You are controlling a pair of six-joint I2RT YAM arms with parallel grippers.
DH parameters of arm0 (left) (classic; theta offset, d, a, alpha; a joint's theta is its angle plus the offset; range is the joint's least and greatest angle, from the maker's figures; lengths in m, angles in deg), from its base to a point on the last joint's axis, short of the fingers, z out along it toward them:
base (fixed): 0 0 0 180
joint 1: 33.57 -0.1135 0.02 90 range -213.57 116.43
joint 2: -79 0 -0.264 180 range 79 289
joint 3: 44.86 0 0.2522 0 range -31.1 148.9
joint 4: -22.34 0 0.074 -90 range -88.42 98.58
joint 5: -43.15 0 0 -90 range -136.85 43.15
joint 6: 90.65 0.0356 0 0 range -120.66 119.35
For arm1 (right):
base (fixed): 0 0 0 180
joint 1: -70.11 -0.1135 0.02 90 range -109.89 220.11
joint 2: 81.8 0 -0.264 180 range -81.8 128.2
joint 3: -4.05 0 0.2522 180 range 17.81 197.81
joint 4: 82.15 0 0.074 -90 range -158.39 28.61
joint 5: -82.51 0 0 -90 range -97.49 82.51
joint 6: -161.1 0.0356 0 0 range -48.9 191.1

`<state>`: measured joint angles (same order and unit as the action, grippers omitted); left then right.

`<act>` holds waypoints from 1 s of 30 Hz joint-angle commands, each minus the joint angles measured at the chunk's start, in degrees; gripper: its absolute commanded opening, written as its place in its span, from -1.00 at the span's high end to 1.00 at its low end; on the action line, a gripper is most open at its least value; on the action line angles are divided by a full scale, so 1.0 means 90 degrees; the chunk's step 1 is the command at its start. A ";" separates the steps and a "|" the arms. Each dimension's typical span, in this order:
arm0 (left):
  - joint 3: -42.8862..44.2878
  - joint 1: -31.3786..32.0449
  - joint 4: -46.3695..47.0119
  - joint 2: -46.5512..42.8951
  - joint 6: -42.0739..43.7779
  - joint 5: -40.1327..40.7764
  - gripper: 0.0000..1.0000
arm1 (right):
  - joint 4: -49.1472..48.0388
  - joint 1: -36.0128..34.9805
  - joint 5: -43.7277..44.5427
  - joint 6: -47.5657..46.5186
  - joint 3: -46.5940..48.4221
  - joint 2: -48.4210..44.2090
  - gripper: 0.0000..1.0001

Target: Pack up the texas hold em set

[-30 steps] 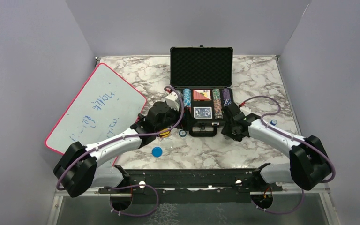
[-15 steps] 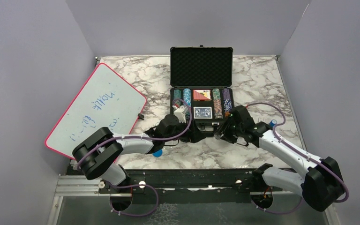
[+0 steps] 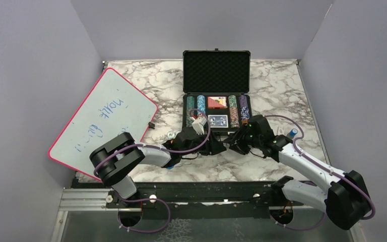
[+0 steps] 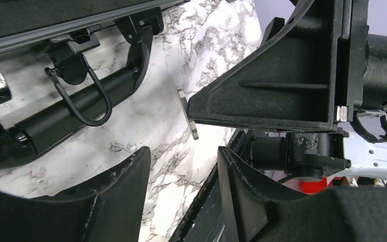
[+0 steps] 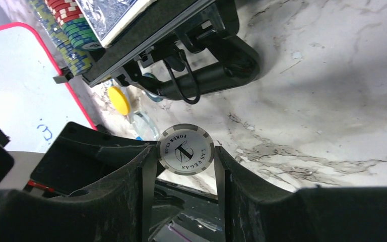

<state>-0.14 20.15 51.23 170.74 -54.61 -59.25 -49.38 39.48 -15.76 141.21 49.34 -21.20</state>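
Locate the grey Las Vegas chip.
Right wrist view: the grey chip is pinched in the right gripper, just in front of the briefcase handle, facing the open left gripper.

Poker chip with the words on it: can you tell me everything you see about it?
The poker chip is round, white in the middle with grey blocks round the rim, like hard plastic. Black letters say POKER CLUB LAS VEGAS. The right gripper pinches it by its edges over the marble table, near the briefcase handle.
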 commanded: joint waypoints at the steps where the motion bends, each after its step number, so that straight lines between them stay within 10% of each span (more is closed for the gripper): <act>1: 0.0045 0.0072 0.0489 0.0150 -0.0251 0.0046 -0.07 | -0.0373 0.0025 -0.0250 0.0274 -0.0071 -0.0064 0.06; 30: 0.0399 0.0077 0.0559 0.0400 -0.0742 0.0440 0.82 | -0.0590 0.0025 -0.0500 0.0485 -0.0249 0.0170 0.00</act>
<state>1.89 20.56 54.01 174.20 -61.32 -54.97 -53.67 39.85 -18.75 144.64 47.46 -20.22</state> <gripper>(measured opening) 0.144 0.485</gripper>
